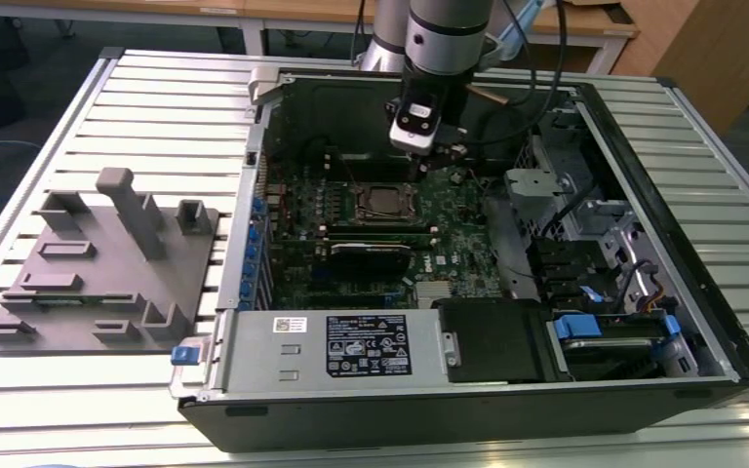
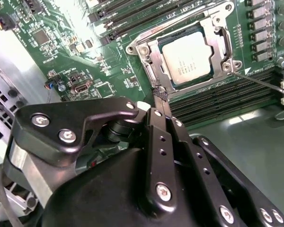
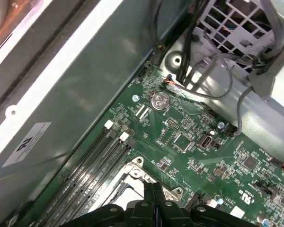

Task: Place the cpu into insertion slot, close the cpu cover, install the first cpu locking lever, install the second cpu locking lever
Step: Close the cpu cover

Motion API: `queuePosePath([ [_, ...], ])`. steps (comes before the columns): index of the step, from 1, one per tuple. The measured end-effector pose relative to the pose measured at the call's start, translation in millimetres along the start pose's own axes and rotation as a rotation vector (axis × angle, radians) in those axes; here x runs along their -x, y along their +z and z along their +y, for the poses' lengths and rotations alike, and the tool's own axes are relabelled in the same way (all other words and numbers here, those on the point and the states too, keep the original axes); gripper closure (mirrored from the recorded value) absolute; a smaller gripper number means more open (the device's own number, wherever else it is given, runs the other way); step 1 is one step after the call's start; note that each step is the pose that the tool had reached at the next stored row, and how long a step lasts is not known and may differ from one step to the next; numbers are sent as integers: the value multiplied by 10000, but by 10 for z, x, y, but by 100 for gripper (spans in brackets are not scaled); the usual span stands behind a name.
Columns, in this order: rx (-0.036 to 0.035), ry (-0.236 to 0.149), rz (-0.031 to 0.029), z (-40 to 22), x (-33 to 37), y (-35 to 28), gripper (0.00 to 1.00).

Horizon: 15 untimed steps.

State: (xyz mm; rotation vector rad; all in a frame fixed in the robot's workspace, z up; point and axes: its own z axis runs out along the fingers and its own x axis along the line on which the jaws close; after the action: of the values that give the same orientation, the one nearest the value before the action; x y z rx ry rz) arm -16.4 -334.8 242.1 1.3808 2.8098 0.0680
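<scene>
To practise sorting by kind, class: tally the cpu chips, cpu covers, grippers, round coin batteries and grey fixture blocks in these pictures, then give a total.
cpu: 1
cpu cover: 1
gripper: 1
coin battery: 1
grey fixture block: 1
Total: 5

My arm (image 1: 443, 29) is cut off at the top edge of the exterior view, where the cpu (image 1: 384, 202) is small but can be made out. In the first wrist view my gripper (image 3: 154, 188) and the picture's edge hide much of the cover (image 3: 135, 176).
</scene>
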Motion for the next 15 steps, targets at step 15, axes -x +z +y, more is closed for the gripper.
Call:
queuePosePath([
  [15, -16, -1536, 67, 0, 0, 1, 89],
])
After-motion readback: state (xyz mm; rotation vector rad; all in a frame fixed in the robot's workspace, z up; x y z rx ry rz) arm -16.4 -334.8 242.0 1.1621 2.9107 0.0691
